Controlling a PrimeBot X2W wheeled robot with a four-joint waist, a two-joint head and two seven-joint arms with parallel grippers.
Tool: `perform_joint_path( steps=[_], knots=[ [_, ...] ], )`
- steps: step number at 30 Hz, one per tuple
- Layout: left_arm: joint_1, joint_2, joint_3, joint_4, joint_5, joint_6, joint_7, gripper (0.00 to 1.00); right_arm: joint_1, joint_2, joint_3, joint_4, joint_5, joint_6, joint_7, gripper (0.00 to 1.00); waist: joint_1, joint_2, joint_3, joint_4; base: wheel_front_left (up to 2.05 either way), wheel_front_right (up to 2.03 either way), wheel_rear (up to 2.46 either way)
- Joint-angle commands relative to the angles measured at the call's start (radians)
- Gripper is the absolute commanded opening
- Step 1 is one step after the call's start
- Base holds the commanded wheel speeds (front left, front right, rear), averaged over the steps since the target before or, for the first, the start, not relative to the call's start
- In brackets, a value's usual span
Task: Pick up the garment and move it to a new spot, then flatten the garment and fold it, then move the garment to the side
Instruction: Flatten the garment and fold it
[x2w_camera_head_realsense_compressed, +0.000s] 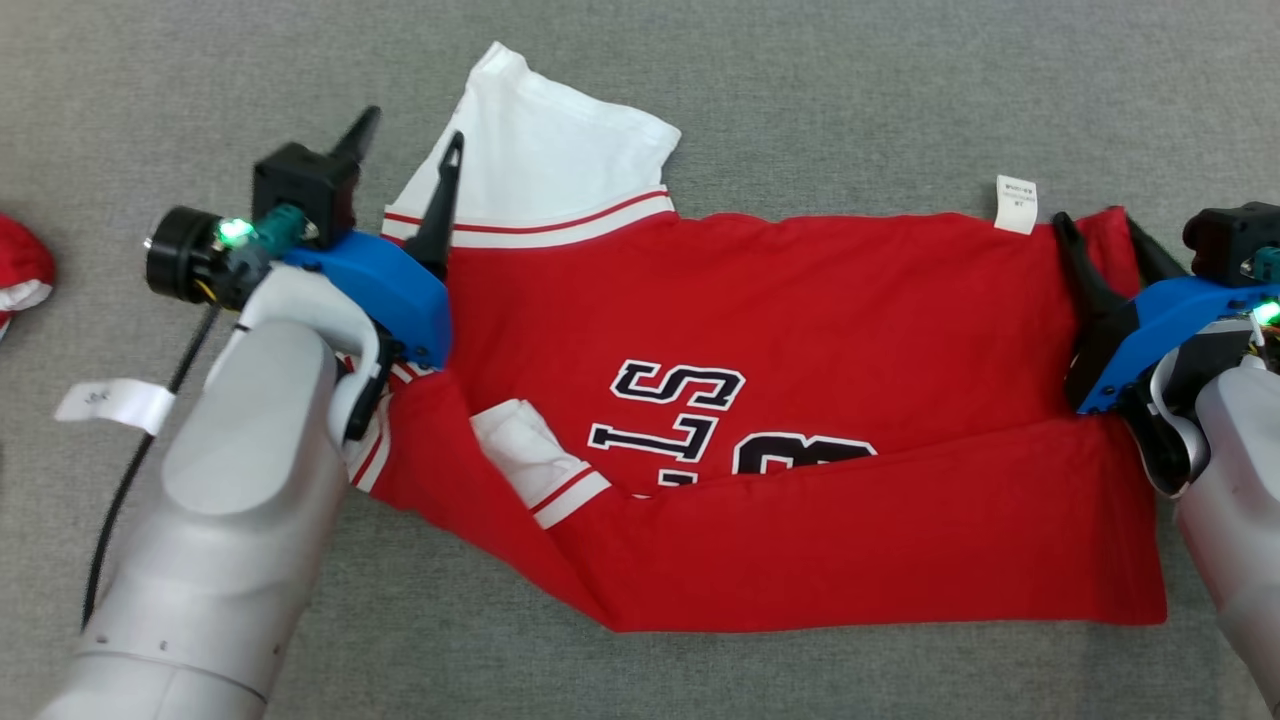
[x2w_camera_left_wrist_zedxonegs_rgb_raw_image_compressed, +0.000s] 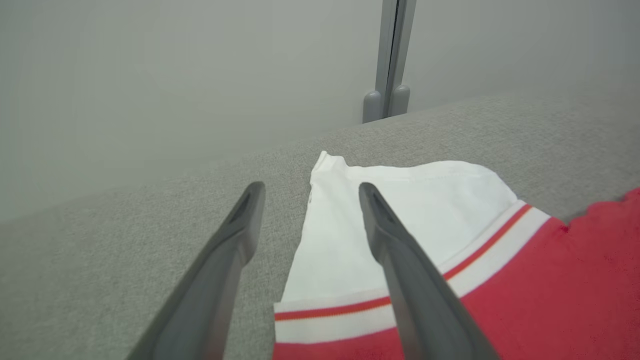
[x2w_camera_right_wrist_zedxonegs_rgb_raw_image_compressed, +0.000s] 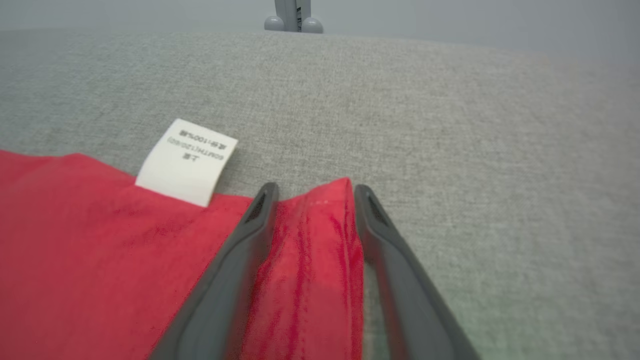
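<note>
Red jersey lies spread on the grey cloth surface, its near edge folded up over the black lettering and one white sleeve sticking out at far left. Left gripper released, fingers wide apart and empty, at that sleeve. Right gripper straddles the jersey's far right corner beside the care label, a red fold between its fingers; cannot tell whether it pinches
</note>
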Motion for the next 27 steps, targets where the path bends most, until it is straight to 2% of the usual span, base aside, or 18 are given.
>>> perform_joint_path(
  steps=[1, 8, 17, 23, 27],
  knots=[
    [-0.022, 0.007, -0.004, 0.005, -0.009, -0.001, 0.005, 1.0, 0.026, 0.005, 0.023, 0.028, 0.009, 0.0, 0.012, 0.0, -0.0001, 0.0, 0.001, -0.004, 0.0, 0.0, 0.0],
    [-0.115, 0.062, -0.081, 0.02, -0.131, -0.001, 0.093, 1.0, -0.016, -0.016, 0.1, 0.021, 0.072, -0.001, -0.047, 0.0, -0.0001, 0.0, 0.033, -0.044, 0.0, 0.0, 0.0],
    [-0.255, 0.175, -0.221, -0.005, -0.363, -0.001, 0.301, 1.0, -0.097, 0.008, 0.192, 0.004, 0.129, -0.001, -0.088, 0.0, -0.0001, 0.0, 0.116, -0.116, 0.0, 0.0, 0.0],
    [-0.304, 0.229, -0.258, 0.042, -0.405, -0.001, 0.326, 1.0, -0.135, 0.016, 0.242, -0.004, 0.167, -0.002, -0.107, 0.0, -0.0001, 0.0, 0.159, -0.163, 0.0, 0.0, 0.0],
    [-0.314, 0.233, -0.285, 0.073, -0.419, -0.001, 0.317, 1.0, -0.146, 0.015, 0.269, -0.011, 0.192, -0.003, -0.116, 0.0, -0.0001, 0.0, 0.175, -0.178, 0.0, 0.0, 0.0]
  ],
)
